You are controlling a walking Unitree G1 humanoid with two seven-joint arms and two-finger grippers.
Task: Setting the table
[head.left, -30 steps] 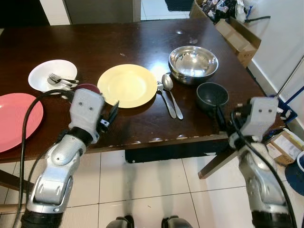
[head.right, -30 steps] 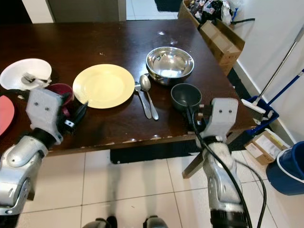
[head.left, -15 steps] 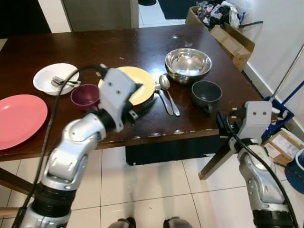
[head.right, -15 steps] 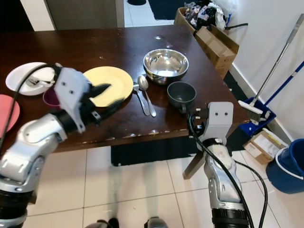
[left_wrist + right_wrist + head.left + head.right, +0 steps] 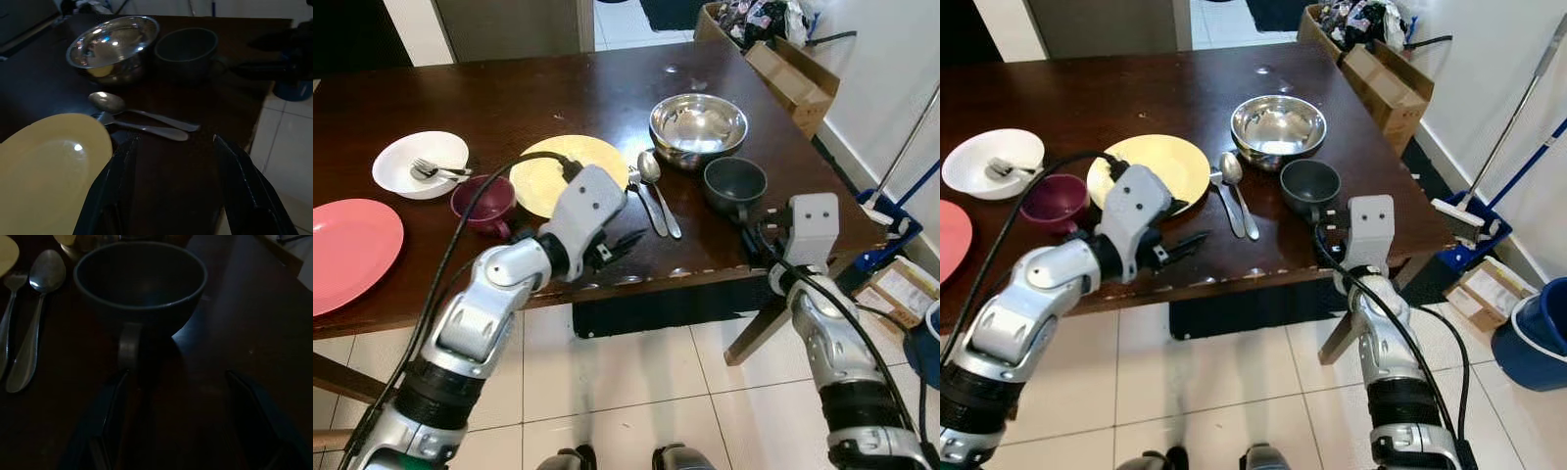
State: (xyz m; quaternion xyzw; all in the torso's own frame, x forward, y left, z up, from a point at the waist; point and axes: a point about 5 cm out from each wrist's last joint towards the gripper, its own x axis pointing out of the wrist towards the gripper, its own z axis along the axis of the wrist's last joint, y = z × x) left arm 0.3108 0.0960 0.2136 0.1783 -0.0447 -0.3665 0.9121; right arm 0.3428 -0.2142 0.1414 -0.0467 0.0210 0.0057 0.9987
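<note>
Head views bright and fairly sharp, overhead light glaring off the steel bowl (image 5: 698,126) and dark table (image 5: 509,98), both wrist views dim and murky, black fingers (image 5: 117,186) soft-edged

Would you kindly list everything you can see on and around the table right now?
Table: one, dark brown wood.
Pink plate: one, at the table's left edge.
White plate: one, beyond the pink plate, a fork lying on it.
Maroon cup: one, between the white and yellow plates.
Yellow plate: one, mid-table.
Spoon and second fork: side by side, right of the yellow plate.
Steel bowl: one, silver, behind the cutlery.
Dark grey cup: one, near the right front edge.
Cardboard boxes: brown, on the floor at right.
Left gripper: open, over the front edge.
Right gripper: open, facing the dark grey cup.
</note>
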